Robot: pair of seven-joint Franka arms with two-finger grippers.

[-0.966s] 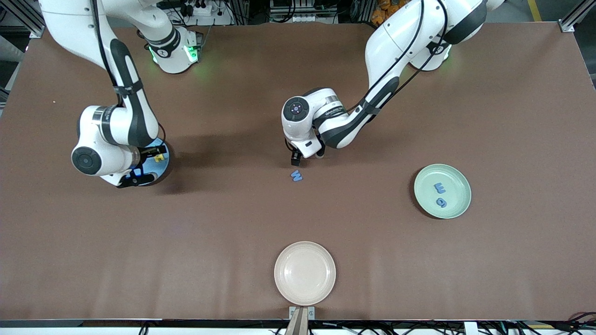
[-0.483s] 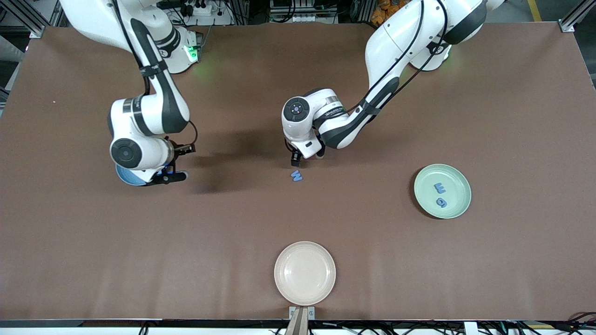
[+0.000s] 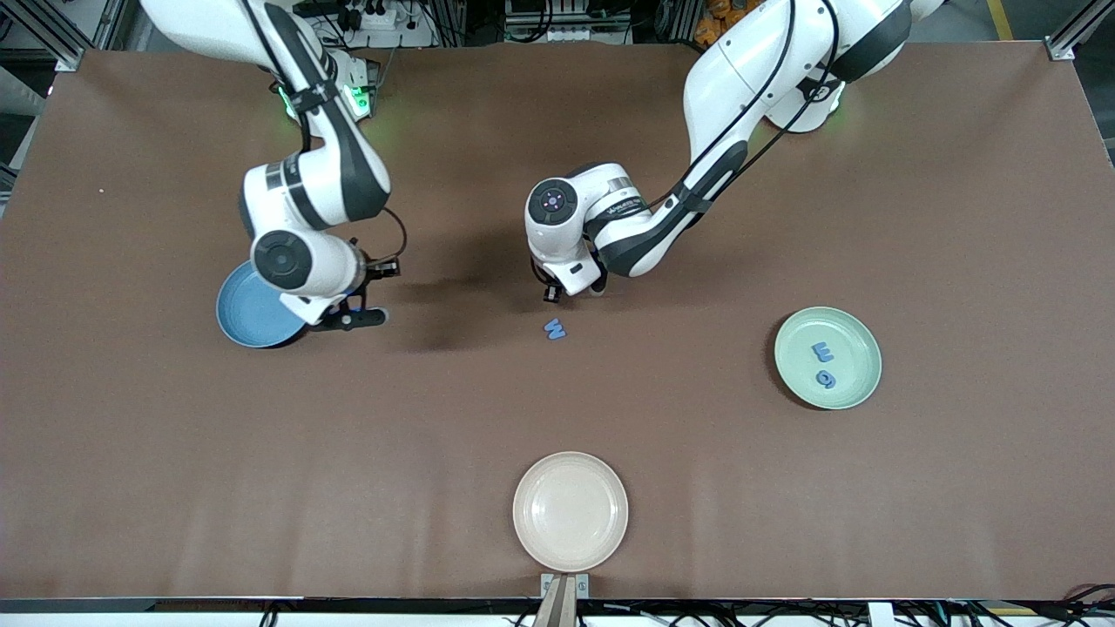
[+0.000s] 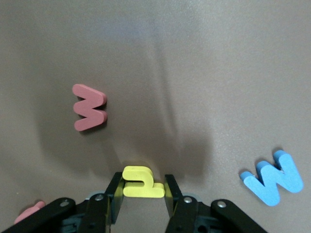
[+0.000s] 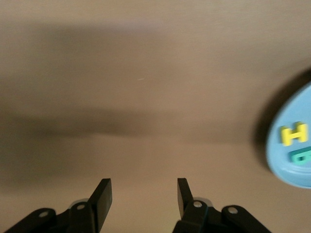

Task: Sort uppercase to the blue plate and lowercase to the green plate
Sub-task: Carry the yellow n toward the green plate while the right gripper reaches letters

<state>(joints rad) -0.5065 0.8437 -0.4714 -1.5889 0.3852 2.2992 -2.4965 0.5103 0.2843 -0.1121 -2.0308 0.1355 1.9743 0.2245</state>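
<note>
My left gripper (image 3: 553, 294) is closing on the yellow h (image 4: 142, 182), low over the table's middle. The blue W (image 3: 555, 329) lies just nearer the camera; it also shows in the left wrist view (image 4: 273, 177). The red w (image 4: 89, 107) lies close by, hidden under the arm in the front view. A pink-red piece (image 4: 29, 212) shows at the edge. My right gripper (image 3: 370, 296) is open and empty beside the blue plate (image 3: 244, 313), which holds the yellow H (image 5: 294, 134) and teal R (image 5: 302, 156). The green plate (image 3: 858, 335) holds the blue E-like letter (image 3: 822, 351) and blue g (image 3: 825, 379).
A cream-white plate (image 3: 570, 510) sits by the table's edge nearest the camera. Bare brown tabletop lies between the plates. The left arm's wrist covers the table just above the blue W.
My right arm has swung off the blue plate toward the table's middle, uncovering most of the plate. My left gripper has stayed almost still while closing on the yellow h.
</note>
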